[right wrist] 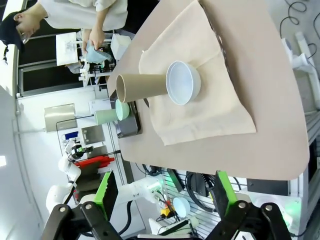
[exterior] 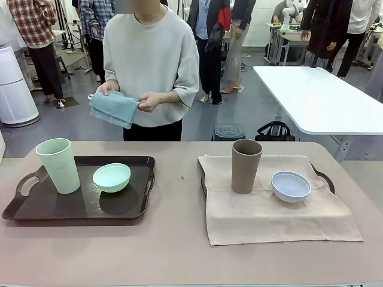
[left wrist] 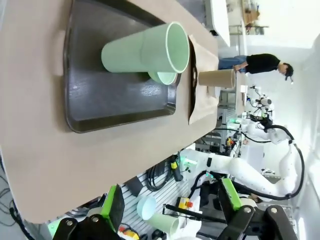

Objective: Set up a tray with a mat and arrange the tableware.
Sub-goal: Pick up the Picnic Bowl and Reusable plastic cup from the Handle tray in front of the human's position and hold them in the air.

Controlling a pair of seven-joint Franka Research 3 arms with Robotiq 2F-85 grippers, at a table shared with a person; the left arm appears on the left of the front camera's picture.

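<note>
In the front view, a dark brown plastic tray with two handles (exterior: 60,206) lies in the lower left of the frame on the beige table (exterior: 179,257). A tall mint green plastic tumbler (exterior: 58,165) stands upright on the tray's left part, and a small round mint green bowl (exterior: 111,177) sits just beside it, to the right. In the right half of the frame a beige cloth mat (exterior: 269,218) is spread over a second dark tray (exterior: 324,177), of which only the handles show. On the mat a tall tan-brown tumbler (exterior: 246,166) stands upright, and a small pale blue-white bowl (exterior: 291,186) is near it on the right, not touching. In the upper left, behind the table, a person holds a folded blue-grey cloth (exterior: 114,109) in both hands (exterior: 149,101). In the left wrist view the left gripper (left wrist: 171,197) is at the bottom edge, its green-padded jaws wide apart and holding nothing, well apart from the tray. In the right wrist view the right gripper (right wrist: 165,187) is also wide and holds nothing, away from the mat.
</note>
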